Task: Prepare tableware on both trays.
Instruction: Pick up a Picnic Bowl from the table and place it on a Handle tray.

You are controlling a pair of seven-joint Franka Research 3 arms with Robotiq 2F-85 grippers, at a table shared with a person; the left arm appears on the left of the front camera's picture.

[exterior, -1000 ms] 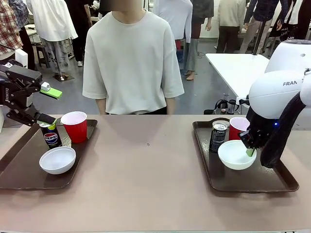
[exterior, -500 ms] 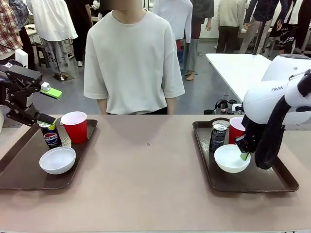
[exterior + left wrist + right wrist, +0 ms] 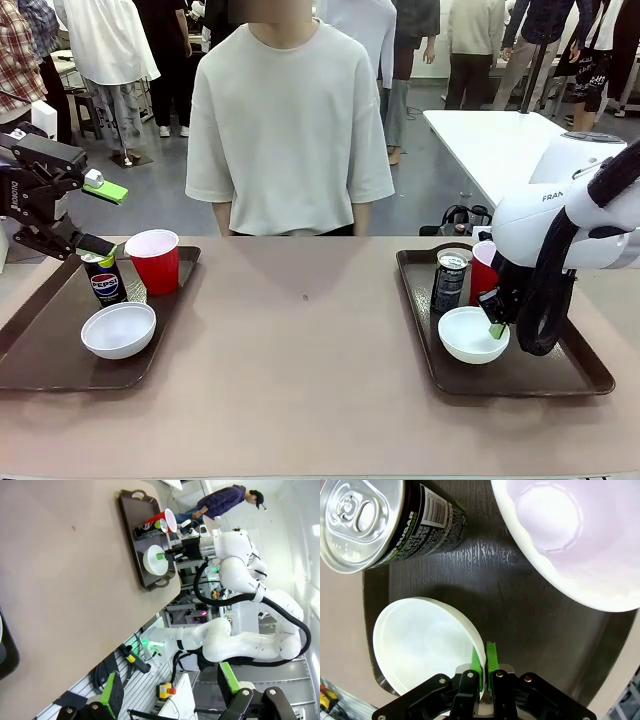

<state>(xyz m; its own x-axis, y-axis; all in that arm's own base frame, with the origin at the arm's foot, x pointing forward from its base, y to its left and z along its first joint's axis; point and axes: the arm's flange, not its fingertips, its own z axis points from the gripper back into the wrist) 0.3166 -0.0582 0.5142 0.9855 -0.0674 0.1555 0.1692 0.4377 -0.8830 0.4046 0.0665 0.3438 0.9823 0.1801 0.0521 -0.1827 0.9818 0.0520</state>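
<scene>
While the right gripper [image 3: 484, 664] pinched the bowl [image 3: 472, 335] rim narrowly at the frame's lower right, beside a can [image 3: 449, 281] and cup [image 3: 484, 272], the left gripper [image 3: 100, 215] hung wide.

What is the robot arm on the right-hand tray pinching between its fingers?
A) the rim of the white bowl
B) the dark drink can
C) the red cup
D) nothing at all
A: in the right wrist view, the right gripper has its green pads either side of the white bowl's rim, while the drink can and red cup stand apart on the tray.
</scene>
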